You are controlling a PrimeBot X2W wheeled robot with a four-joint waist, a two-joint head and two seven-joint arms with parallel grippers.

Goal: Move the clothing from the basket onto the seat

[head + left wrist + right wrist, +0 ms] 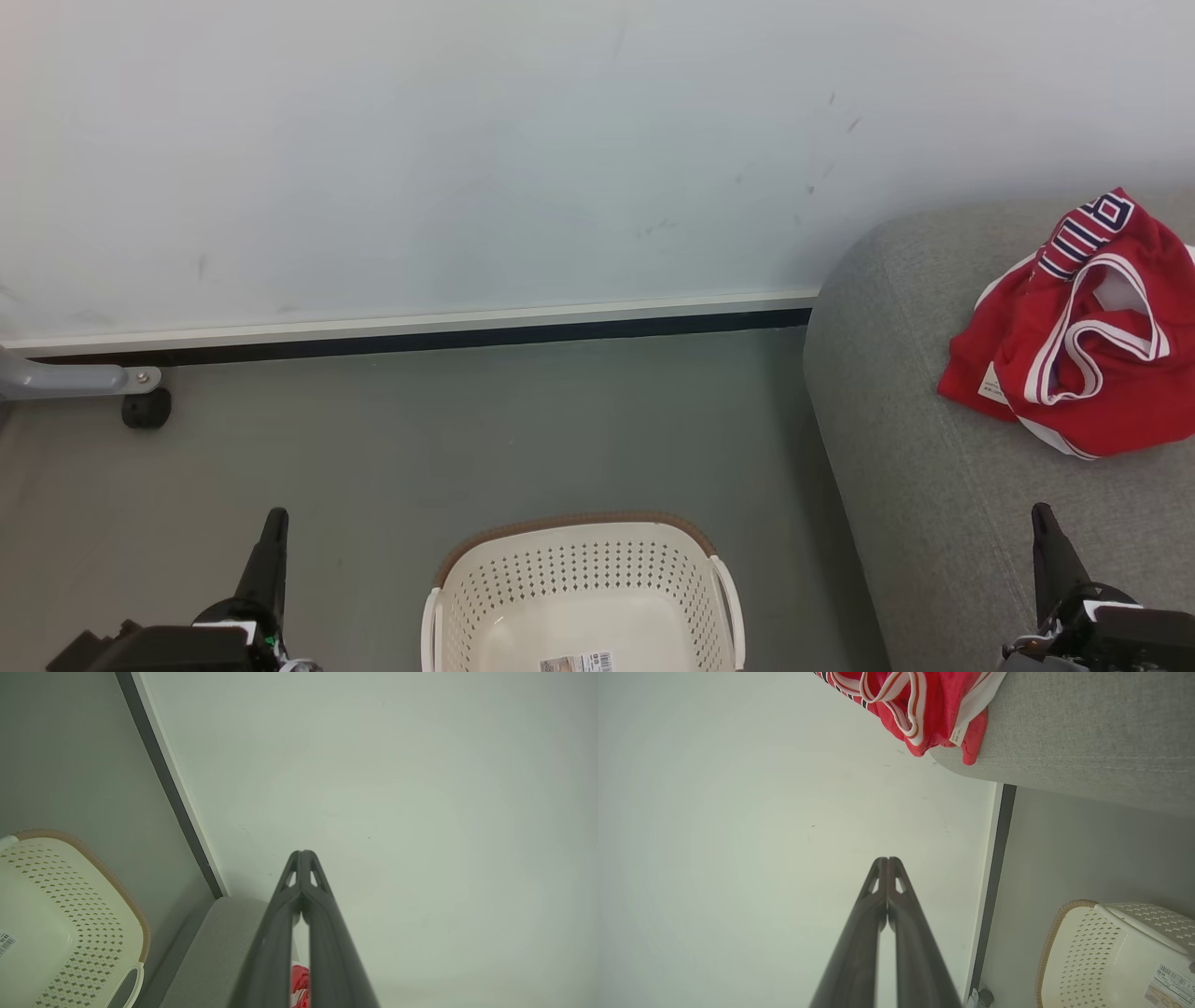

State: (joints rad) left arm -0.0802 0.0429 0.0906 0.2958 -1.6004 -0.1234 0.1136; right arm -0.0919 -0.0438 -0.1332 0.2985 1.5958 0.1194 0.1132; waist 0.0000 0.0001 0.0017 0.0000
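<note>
Lying heaped on the seat [896,467], well apart from the empty basket [579,519], the clothing [1074,364] is judged delivered, so the left end effector [276,519] and right end effector [1043,515] are held closed, gripping nothing.

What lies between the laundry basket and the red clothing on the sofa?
In the head view, a strip of bare grey floor and the sofa's grey upholstery lie between the laundry basket and the clothing.

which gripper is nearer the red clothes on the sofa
The right gripper, jaws shut, over the grey fabric sofa near the red white-trimmed clothing; the left gripper sits beyond the cream perforated plastic basket, over the floor.
</note>
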